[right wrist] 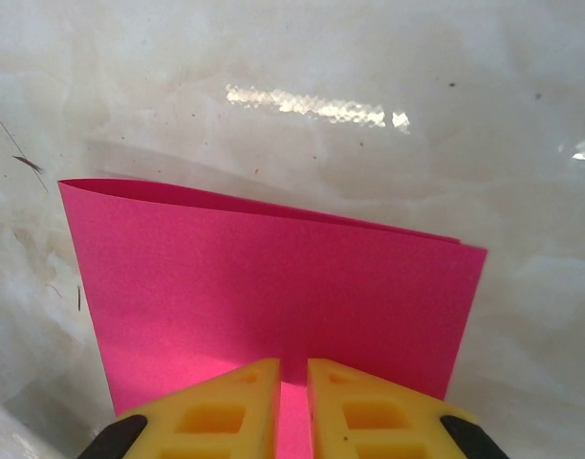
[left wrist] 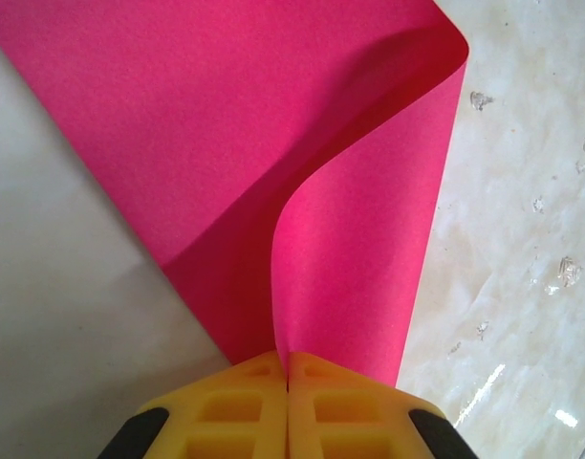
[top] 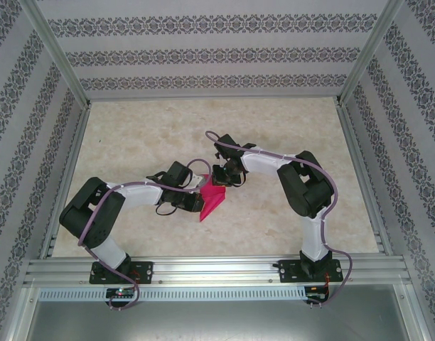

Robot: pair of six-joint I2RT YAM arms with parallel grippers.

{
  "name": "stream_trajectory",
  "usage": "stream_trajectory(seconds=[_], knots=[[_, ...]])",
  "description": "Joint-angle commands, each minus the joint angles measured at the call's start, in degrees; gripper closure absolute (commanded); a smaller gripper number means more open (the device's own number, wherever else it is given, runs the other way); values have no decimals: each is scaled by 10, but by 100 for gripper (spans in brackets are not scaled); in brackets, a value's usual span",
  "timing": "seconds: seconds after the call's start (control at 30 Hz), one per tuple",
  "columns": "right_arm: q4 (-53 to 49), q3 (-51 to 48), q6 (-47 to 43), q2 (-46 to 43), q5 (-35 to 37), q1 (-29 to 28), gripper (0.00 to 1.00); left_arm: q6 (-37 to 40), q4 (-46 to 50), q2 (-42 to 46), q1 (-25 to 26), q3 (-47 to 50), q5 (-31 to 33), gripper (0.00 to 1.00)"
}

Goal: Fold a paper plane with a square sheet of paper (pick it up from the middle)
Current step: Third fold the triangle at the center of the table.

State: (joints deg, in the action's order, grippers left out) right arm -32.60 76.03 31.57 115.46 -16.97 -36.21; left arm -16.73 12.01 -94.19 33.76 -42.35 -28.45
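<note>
Left pincer (left wrist: 288, 361) had its yellow fingers pressed together, clamped on the square sheet of paper (left wrist: 273, 143). The magenta sheet bent up out of that grip, one flap curling over to a rounded corner at top right. Right pincer (right wrist: 292, 365) had its fingers a sliver apart with pink showing in the gap, so it was not yet clamped on the sheet. There the paper looked doubled over, two layers meeting at the far edge. The sheet sat mid-desk (right wrist: 273, 57) between both pincers, a pointed end toward the arm bases.
</note>
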Motion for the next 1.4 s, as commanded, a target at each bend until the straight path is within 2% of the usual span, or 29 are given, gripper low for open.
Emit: stream_trajectory(seconds=[0.0,0.27,0.5,0.67,0.8,1.0,1.37], knots=[[7,1,4,-7,0,6,84,-4,2,10,-5,10,-20,91],[17,-12,14,-11,0,5,84,3,5,-16,-5,6,-25,90],[32,-23,33,-100,8,15,78,9,10,-21,-5,8,-10,90],[128,-115,82,-172,-41,15,85,8,10,-18,-5,6,-10,90],[236,-202,156,-206,-61,-12,89,9,11,-9,-4,1,-9,90],[284,-238,192,-199,-51,-50,91,14,17,-6,-4,-14,-3,90],[380,-304,254,-183,-49,-60,92,14,18,4,-5,-14,3,90]])
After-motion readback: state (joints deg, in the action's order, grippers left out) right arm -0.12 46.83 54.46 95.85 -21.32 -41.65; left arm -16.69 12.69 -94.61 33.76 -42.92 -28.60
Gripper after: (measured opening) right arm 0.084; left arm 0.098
